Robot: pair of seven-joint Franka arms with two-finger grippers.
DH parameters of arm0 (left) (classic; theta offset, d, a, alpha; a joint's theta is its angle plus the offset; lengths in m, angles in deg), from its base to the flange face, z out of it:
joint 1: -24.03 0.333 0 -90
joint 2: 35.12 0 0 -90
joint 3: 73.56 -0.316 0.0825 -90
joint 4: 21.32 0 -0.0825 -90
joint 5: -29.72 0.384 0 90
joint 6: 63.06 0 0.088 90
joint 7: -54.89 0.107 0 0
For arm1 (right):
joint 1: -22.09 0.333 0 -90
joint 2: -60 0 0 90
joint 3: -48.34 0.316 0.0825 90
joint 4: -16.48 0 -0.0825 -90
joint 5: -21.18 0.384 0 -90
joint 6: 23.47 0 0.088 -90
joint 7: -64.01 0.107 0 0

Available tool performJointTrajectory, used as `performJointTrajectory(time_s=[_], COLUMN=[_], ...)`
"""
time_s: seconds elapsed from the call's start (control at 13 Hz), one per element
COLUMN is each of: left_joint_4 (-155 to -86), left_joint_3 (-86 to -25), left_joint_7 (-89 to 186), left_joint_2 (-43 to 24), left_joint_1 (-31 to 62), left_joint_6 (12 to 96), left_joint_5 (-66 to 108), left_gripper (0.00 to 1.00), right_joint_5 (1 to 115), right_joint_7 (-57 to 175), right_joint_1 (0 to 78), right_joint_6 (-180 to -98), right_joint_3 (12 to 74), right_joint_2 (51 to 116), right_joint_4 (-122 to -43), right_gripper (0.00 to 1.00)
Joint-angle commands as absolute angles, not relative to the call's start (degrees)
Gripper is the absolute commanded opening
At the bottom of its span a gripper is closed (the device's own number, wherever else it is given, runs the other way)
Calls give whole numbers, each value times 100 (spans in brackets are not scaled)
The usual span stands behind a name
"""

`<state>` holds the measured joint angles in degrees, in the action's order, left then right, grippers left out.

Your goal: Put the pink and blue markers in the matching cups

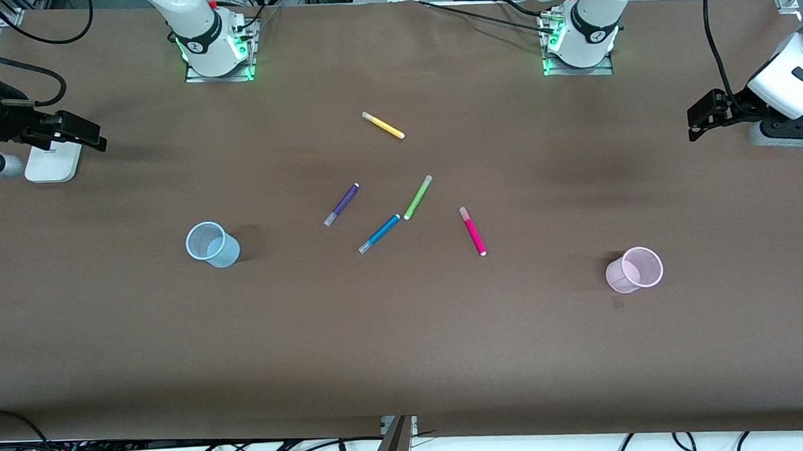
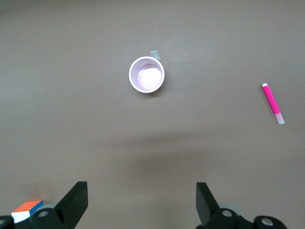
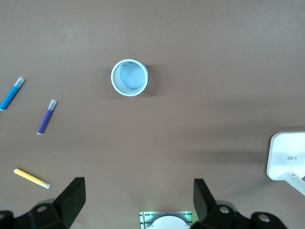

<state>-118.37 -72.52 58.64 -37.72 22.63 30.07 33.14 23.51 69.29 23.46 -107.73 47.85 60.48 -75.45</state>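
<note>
Nothing is picked yet; your left gripper (image 2: 139,205) and right gripper (image 3: 137,202) hover with fingers apart; next, grasp the pink marker (image 1: 473,230) or blue marker (image 1: 379,233) lying between the pink cup (image 1: 634,269) and blue cup (image 1: 211,244).

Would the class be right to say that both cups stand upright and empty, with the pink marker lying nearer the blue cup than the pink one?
Not quite. The pink marker lies nearer the pink cup than the blue cup, toward the left arm's end of the table, as the front view shows. The rest holds: both cups stand upright and empty.
</note>
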Motion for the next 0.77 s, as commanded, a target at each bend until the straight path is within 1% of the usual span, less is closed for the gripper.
performJointTrajectory(time_s=[0.0,0.69], left_joint_4=[-11668,-11659], left_joint_3=[-7242,-7242], left_joint_7=[5858,5831], left_joint_2=[-3697,-3697], left_joint_1=[2254,2254], left_joint_6=[2887,2896], left_joint_5=[3306,3253], left_gripper=[100,100], right_joint_5=[2320,2355], right_joint_7=[7129,7069], right_joint_1=[2271,2236], right_joint_6=[-10626,-10617], right_joint_3=[4808,4817], right_joint_2=[6097,6114], right_joint_4=[-7422,-7405], right_gripper=[100,100])
